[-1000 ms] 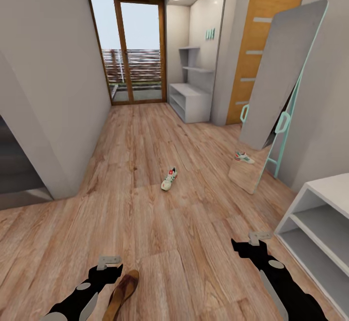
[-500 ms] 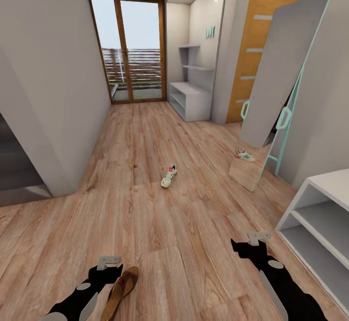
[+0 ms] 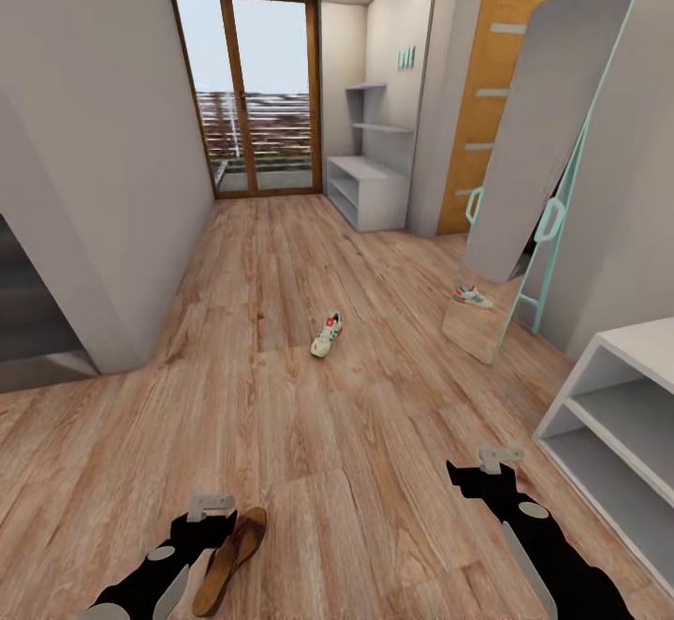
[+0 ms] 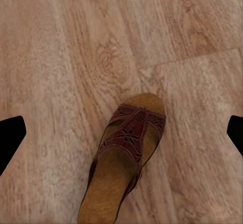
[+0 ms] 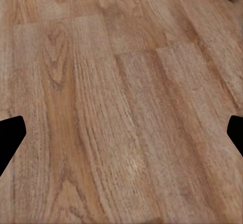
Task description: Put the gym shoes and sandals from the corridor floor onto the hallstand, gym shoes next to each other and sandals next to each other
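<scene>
One white gym shoe (image 3: 326,335) with a red-orange tongue lies alone on the corridor floor (image 3: 281,395), mid-corridor. A mirror image of a gym shoe (image 3: 471,297) shows in the leaning mirror. A dark brown sandal (image 3: 231,559) lies on the planks just right of my left gripper (image 3: 208,508). In the left wrist view the sandal (image 4: 126,153) sits below and between the wide-apart black fingertips (image 4: 11,133), untouched. My right gripper (image 3: 501,456) hangs open over bare planks (image 5: 121,107). The hallstand (image 3: 370,191), a pale bench with stepped wall shelves, stands at the far end by the glass doors.
A tall mirror (image 3: 538,152) with a teal frame leans on the right wall beside an orange door (image 3: 491,86). A white unit with open shelves (image 3: 618,414) stands close on my right. A grey wall corner (image 3: 103,302) juts in on the left.
The whole picture has shifted slightly, so the camera moved. The sandal shows more fully beside my left gripper. Both grippers stay open in the same spots in the view.
</scene>
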